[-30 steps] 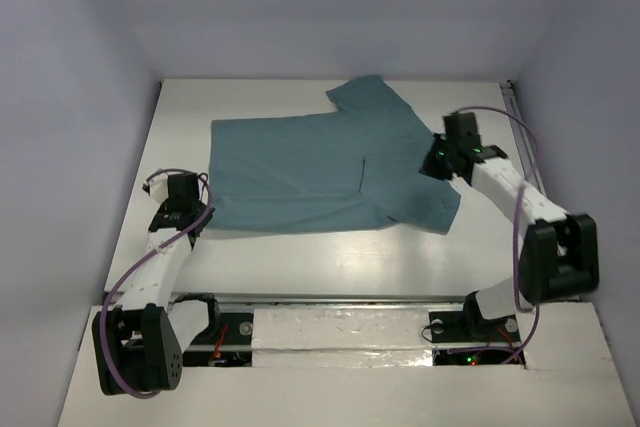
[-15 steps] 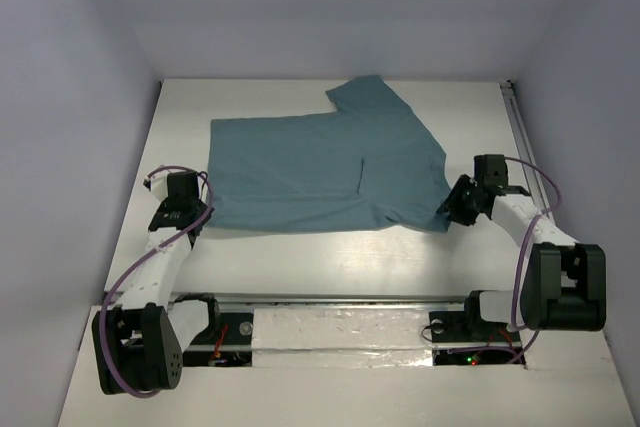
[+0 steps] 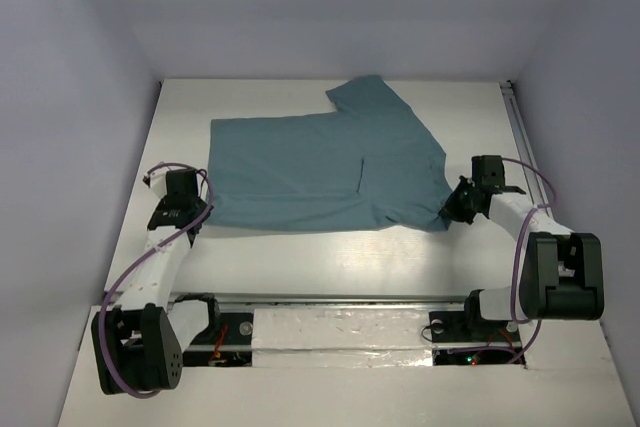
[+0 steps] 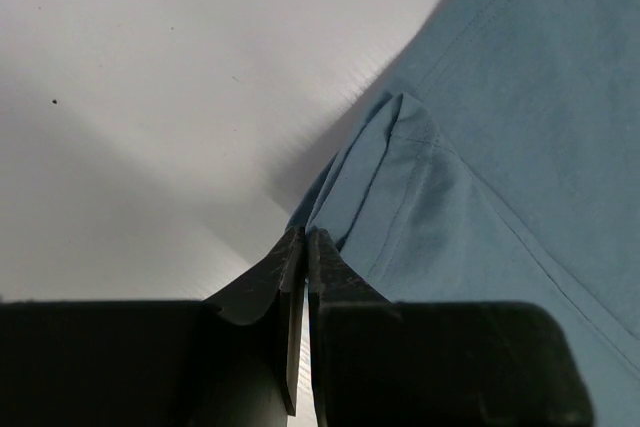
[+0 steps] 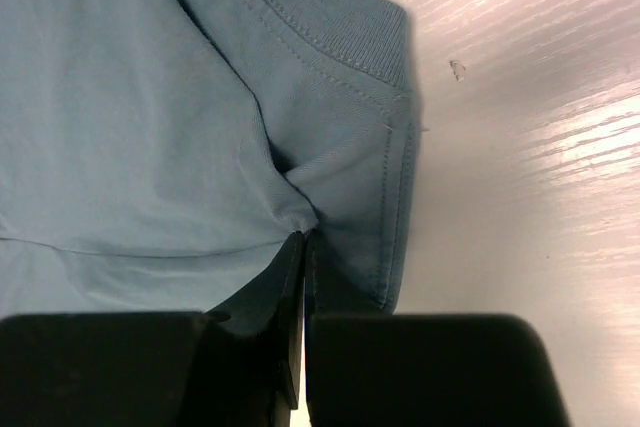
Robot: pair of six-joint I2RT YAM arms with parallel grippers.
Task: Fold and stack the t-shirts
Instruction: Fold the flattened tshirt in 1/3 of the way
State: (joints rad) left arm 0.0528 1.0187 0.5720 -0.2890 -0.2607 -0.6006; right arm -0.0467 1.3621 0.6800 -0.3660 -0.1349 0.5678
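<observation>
Table: I see the white table [image 3: 300, 267] bearing a single garment.
T-shirt: the teal t-shirt [image 3: 320, 167] lies spread flat across the far middle, with one sleeve pointing toward the far edge.
Right gripper: my right gripper [image 3: 452, 209] is clamped on puckered cloth at the shirt's near right corner.
Left gripper: my left gripper [image 3: 202, 209] is pinched onto the raised hem corner at the near left.

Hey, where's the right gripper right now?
In the top view, the right gripper is on the right side of the table, pinched shut on the near right corner of the t-shirt.
</observation>
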